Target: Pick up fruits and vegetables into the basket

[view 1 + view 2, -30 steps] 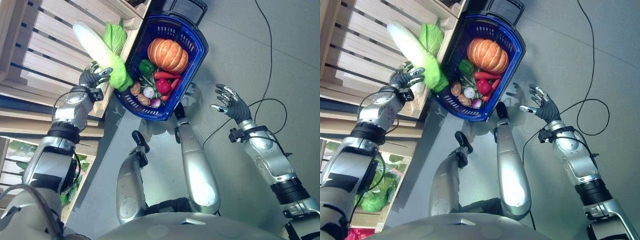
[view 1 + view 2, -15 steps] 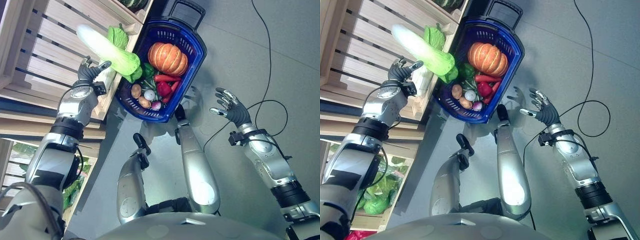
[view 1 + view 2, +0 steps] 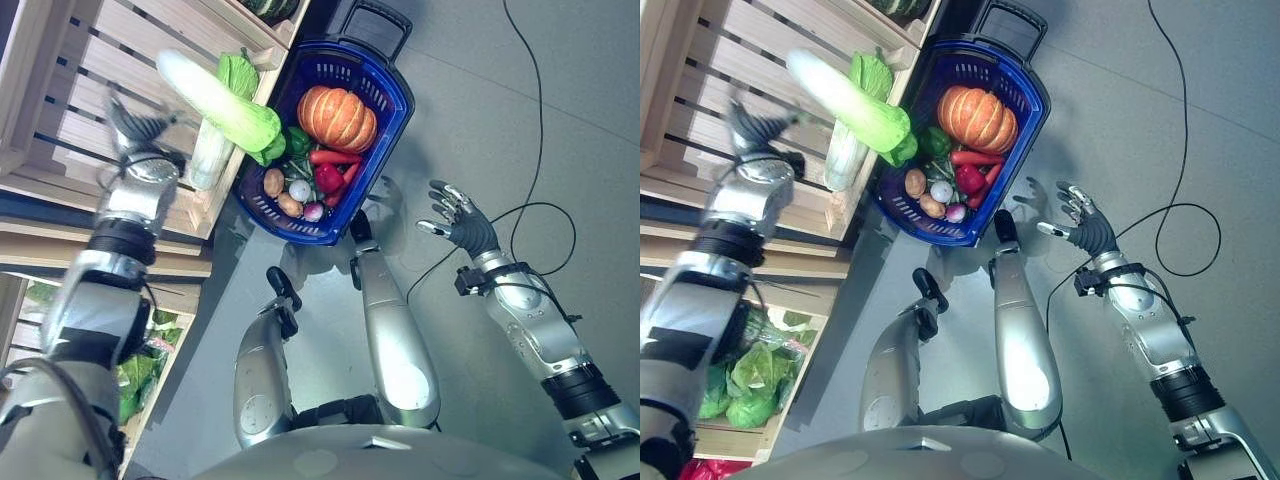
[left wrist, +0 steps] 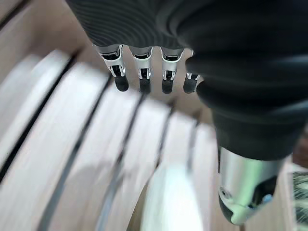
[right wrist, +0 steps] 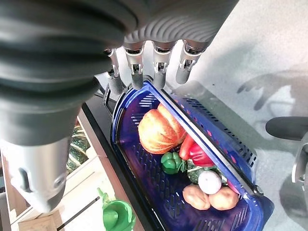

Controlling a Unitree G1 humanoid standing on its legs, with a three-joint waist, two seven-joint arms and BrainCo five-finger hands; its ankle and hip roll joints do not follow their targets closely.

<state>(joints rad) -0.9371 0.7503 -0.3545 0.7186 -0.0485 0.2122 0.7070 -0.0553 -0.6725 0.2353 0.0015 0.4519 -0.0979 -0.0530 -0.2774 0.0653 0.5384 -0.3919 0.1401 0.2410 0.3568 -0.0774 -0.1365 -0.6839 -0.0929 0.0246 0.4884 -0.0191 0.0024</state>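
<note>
- My right robot hand (image 3: 462, 218) hangs over the grey floor (image 3: 560, 120) to the right of the basket, fingers spread and holding nothing.
- My left robot hand (image 3: 140, 128) is over the slatted wooden shelf (image 3: 90, 90) on the left; its fingers are straight and apart, clasping nothing.
- The blue basket (image 3: 385, 125) stands on the floor between my two hands, against the shelf's edge. It holds an orange pumpkin (image 3: 336, 116), a green pepper (image 3: 296, 139), a red pepper (image 3: 327, 177), potatoes (image 3: 272, 182) and a white onion (image 3: 298, 189).
- A napa cabbage (image 3: 215, 100) lies slantwise on the shelf, leafy end at the edge beside the basket, white end over the shelf.
</note>
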